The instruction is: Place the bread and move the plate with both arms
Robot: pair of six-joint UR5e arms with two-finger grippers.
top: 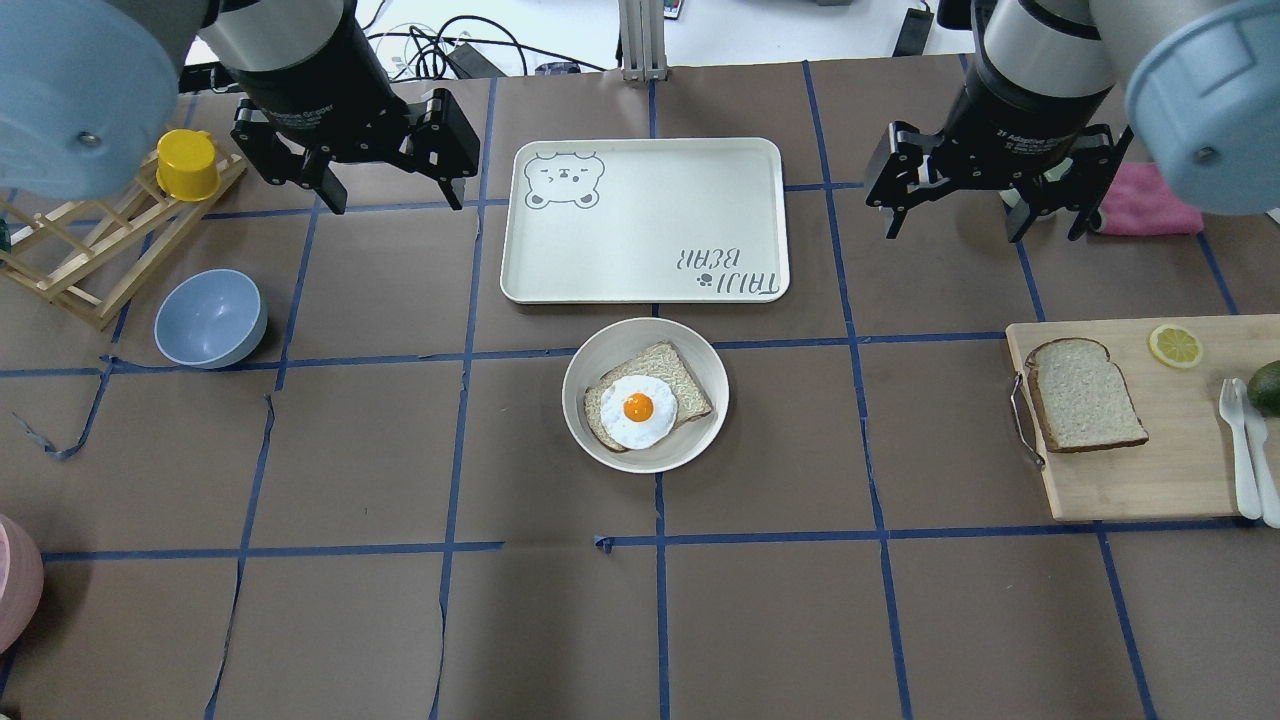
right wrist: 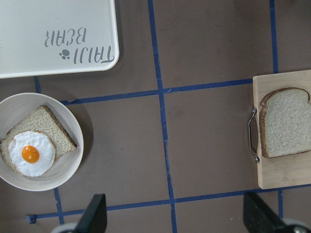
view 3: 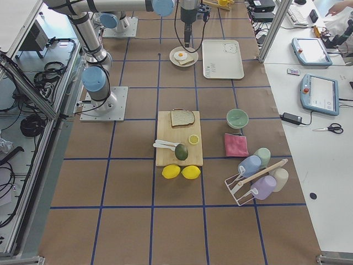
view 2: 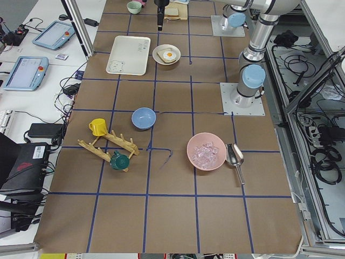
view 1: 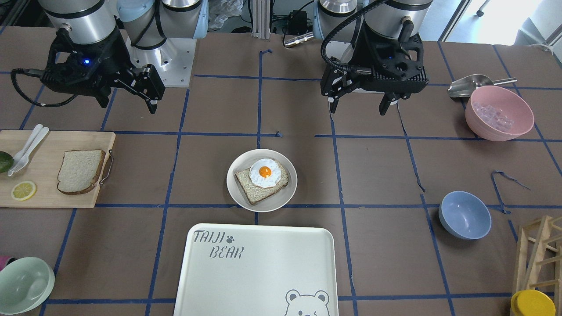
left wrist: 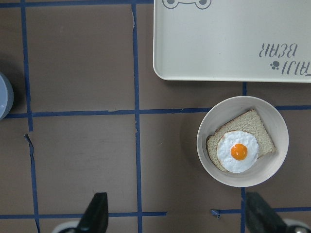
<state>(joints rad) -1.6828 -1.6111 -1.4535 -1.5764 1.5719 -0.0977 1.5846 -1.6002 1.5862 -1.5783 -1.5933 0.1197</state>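
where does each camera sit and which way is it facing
Front-facing: across the table, facing the robot; left pincer on its right, right pincer on its left.
Overhead: behind the robot, looking forward and down; both pincers at top.
Exterior left: table's left end, looking along it; left arm near.
Exterior right: opposite end; right arm near.
Left wrist: straight down on the plate; fingertips at bottom.
Right wrist: down on plate and bread; fingertips at bottom.
Shared: both wrist views show plate and tray.
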